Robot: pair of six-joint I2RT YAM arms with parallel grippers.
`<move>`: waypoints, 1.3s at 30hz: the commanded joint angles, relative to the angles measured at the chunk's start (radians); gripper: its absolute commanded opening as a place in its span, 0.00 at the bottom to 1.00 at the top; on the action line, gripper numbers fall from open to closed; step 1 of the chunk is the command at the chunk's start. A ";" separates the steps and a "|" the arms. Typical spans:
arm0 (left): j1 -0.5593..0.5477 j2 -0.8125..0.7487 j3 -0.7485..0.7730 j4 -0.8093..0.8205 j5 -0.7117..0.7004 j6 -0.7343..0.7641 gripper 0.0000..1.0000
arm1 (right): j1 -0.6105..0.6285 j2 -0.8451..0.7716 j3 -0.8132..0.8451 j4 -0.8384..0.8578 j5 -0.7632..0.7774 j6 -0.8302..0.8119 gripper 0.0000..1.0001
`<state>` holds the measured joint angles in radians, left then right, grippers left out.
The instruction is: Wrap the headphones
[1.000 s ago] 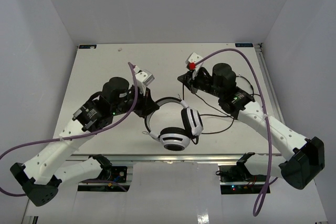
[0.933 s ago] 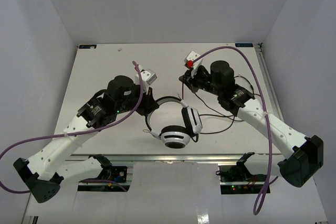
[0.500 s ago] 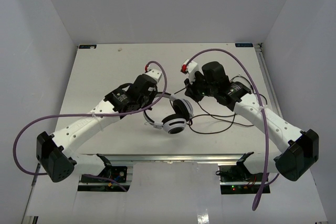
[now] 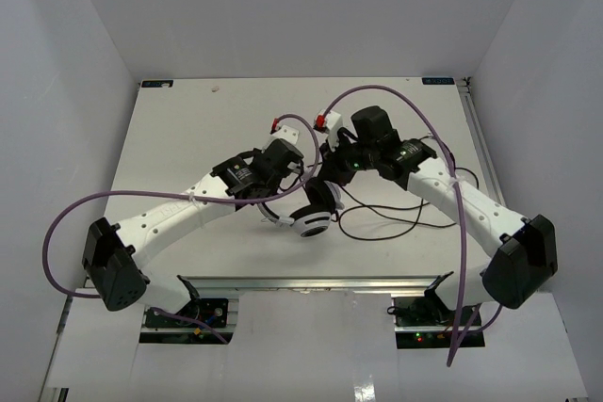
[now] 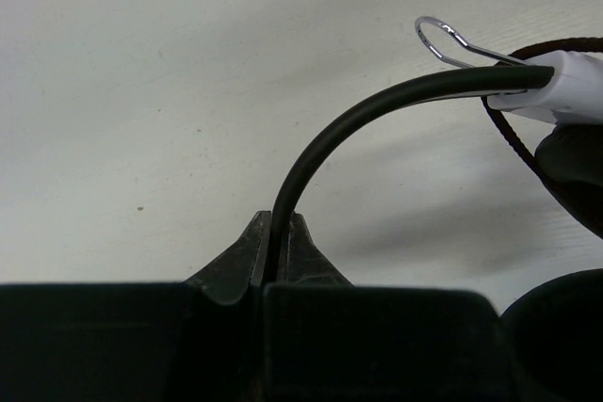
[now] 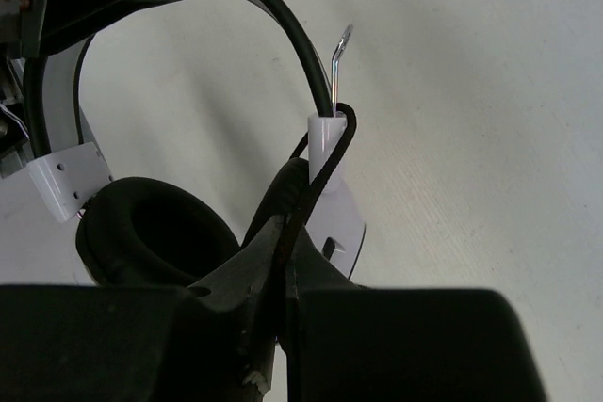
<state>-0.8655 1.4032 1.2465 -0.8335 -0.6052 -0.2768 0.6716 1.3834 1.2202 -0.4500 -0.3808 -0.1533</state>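
The white headphones (image 4: 311,221) with black ear cushions (image 6: 151,225) hang tilted between both arms at mid-table. In the left wrist view, my left gripper (image 5: 277,233) is shut on the black headband (image 5: 377,110), which curves up to a white slider (image 5: 565,87). From above, the left gripper (image 4: 298,179) sits just left of the cups. My right gripper (image 6: 285,233) is shut on the thin black cord (image 6: 330,152), which loops around the white slider (image 6: 325,134). From above, the right gripper (image 4: 330,172) meets the headphones from the right. Slack cord (image 4: 396,233) trails over the table.
Thick purple cables (image 4: 122,197) arc from each arm over the white table (image 4: 188,129). Grey walls close in the left, back and right sides. A metal rail (image 4: 311,281) runs along the near edge. The arm bases (image 4: 113,270) stand at the near corners.
Both arms swung inward toward the centre. The headphones were dragged a little left and tipped up, and the cord's loops shifted with them. Both grippers stayed shut.
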 commanded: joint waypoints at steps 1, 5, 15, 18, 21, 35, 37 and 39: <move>0.016 0.009 0.008 -0.089 -0.203 -0.012 0.00 | 0.000 0.041 0.134 0.060 -0.122 0.029 0.08; 0.015 0.004 0.011 -0.104 -0.241 -0.031 0.00 | -0.002 0.076 0.157 0.063 -0.171 0.040 0.08; 0.017 0.022 0.059 -0.164 -0.289 -0.146 0.00 | -0.007 0.102 0.103 0.153 -0.406 0.105 0.15; 0.017 0.023 0.071 -0.182 -0.304 -0.181 0.00 | -0.007 0.087 0.078 0.201 -0.441 0.130 0.16; 0.017 0.016 0.082 -0.177 -0.293 -0.190 0.00 | -0.005 0.068 0.039 0.242 -0.447 0.146 0.15; 0.017 -0.084 -0.022 -0.088 -0.239 -0.087 0.00 | -0.081 -0.045 -0.097 0.326 -0.263 0.182 0.08; 0.017 -0.092 -0.037 -0.075 -0.229 -0.078 0.00 | -0.098 -0.051 -0.099 0.325 -0.232 0.196 0.08; 0.017 -0.098 -0.046 -0.065 -0.222 -0.068 0.00 | -0.117 -0.054 -0.099 0.324 -0.215 0.212 0.08</move>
<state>-0.8530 1.3590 1.2157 -0.9667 -0.8242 -0.3631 0.5883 1.3652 1.1286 -0.1712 -0.6534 0.0116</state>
